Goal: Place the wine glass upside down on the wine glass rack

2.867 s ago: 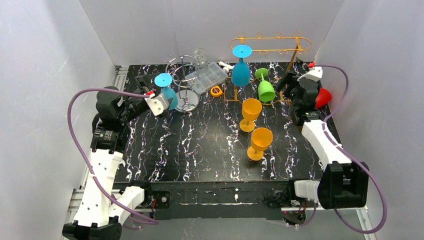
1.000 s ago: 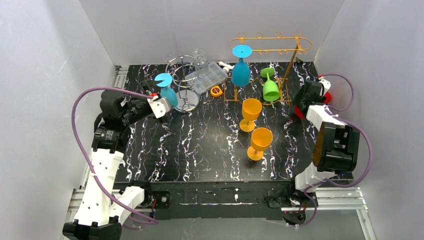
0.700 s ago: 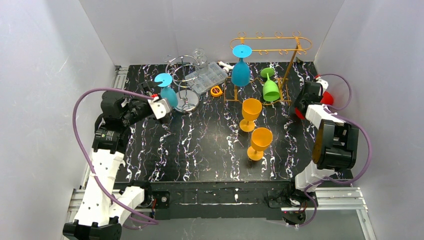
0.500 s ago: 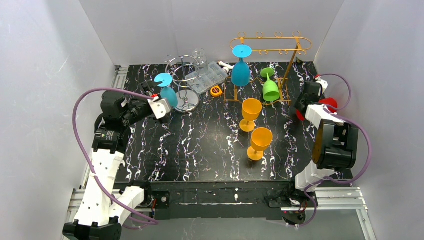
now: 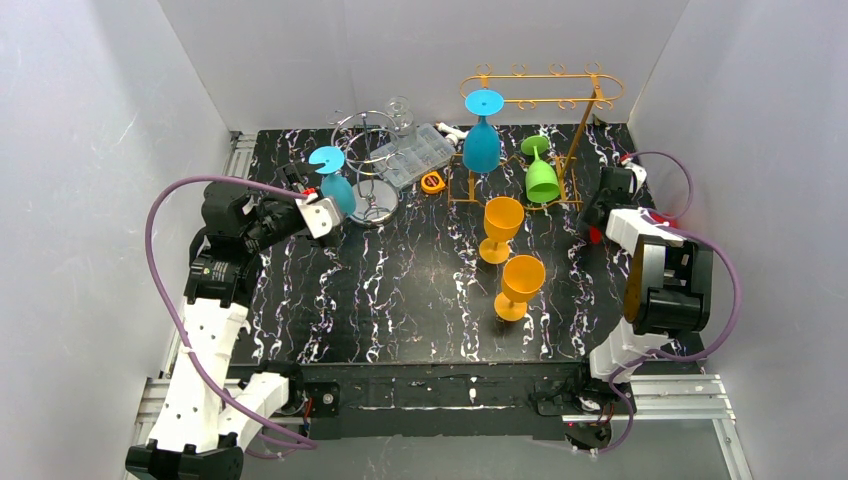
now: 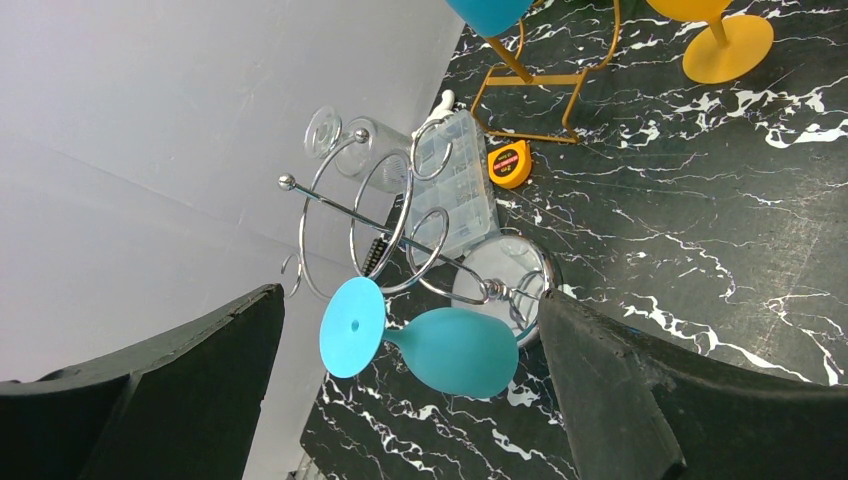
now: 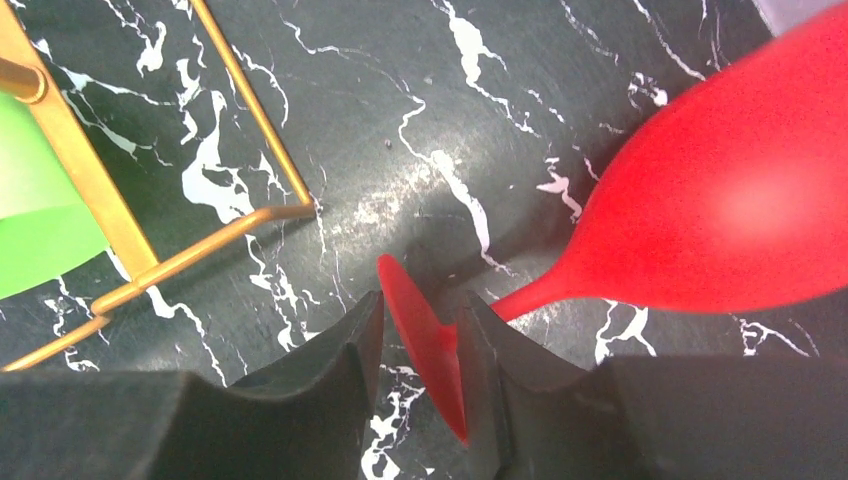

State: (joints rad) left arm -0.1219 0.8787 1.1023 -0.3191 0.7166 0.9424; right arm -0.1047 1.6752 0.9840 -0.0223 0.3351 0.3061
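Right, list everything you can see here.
gold rack: one, gold, back right
blue glasses: two, blue, one hanging on gold rack, one by silver rack
green glass: one, green, upside down at gold rack
orange glasses: two, orange, upright, centre
red glass: one, red, far right
silver rack: one, chrome, back left
clear box: one, clear, back
tape measure: one, yellow, beside box
left gripper: open around blue glass
right gripper: closing on red glass

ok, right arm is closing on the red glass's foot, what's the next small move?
Probably a short straight lift. The right gripper is closing on the foot of the red glass, which lies on its side low at the table. Clearing the surface first seems safest before turning toward the gold rack, with the green glass close by.
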